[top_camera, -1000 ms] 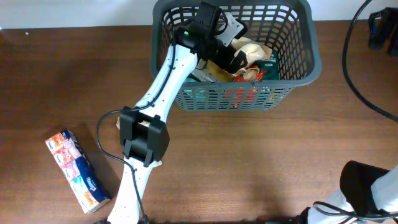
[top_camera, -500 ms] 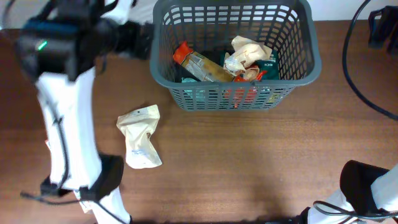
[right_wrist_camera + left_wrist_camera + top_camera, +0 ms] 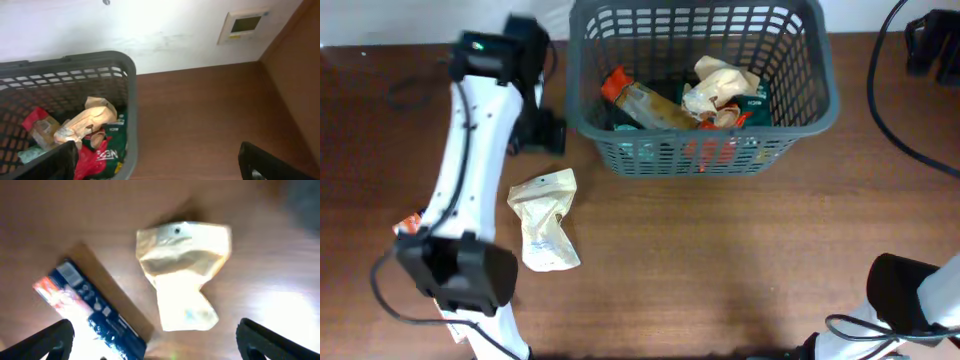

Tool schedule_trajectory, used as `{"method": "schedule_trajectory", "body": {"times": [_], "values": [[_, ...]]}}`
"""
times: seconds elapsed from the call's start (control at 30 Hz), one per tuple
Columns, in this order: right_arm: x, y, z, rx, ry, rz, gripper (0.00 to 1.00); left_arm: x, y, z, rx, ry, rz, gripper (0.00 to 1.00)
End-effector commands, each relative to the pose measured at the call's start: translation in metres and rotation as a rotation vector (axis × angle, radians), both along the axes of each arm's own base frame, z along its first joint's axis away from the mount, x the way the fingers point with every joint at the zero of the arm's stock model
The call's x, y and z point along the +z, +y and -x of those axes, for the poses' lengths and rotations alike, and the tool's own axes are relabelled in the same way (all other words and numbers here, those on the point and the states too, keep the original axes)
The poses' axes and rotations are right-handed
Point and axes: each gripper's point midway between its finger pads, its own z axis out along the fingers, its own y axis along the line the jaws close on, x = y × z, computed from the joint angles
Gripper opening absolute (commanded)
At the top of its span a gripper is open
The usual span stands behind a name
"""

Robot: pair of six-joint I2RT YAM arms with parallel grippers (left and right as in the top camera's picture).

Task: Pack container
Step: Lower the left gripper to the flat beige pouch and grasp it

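Part-filled basket, cream pouch nearby

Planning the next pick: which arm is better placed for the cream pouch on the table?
Left. The left gripper, open, hangs close to the cream pouch beside the container; the right arm sits far off at the opposite side.

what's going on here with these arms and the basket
Two robot arms are packing a large dark grey plastic lattice basket, already holding several packets. The left gripper hovers open and empty above a cream pouch and a colourful oblong packet on the wooden table. The right gripper, also open, holds nothing.
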Motion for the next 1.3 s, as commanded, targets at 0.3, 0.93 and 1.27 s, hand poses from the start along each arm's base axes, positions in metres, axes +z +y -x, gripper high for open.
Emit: {"method": "schedule_trajectory", "body": {"times": [0.3, 0.93, 1.27], "values": [[-0.001, 0.0, -0.001, 0.001, -0.001, -0.017, 0.99, -0.061, 0.009, 0.088, 0.083, 0.082, -0.003, 0.99], [-0.005, 0.007, 0.001, 0.031, 0.015, -0.045, 0.99, -0.192, 0.005, 0.139, 0.229, 0.068, 0.121, 0.99], [-0.007, 0.007, 0.003, 0.03, 0.028, -0.049, 0.99, -0.188, 0.016, 0.074, 0.16, -0.195, 0.086, 0.02]]}}
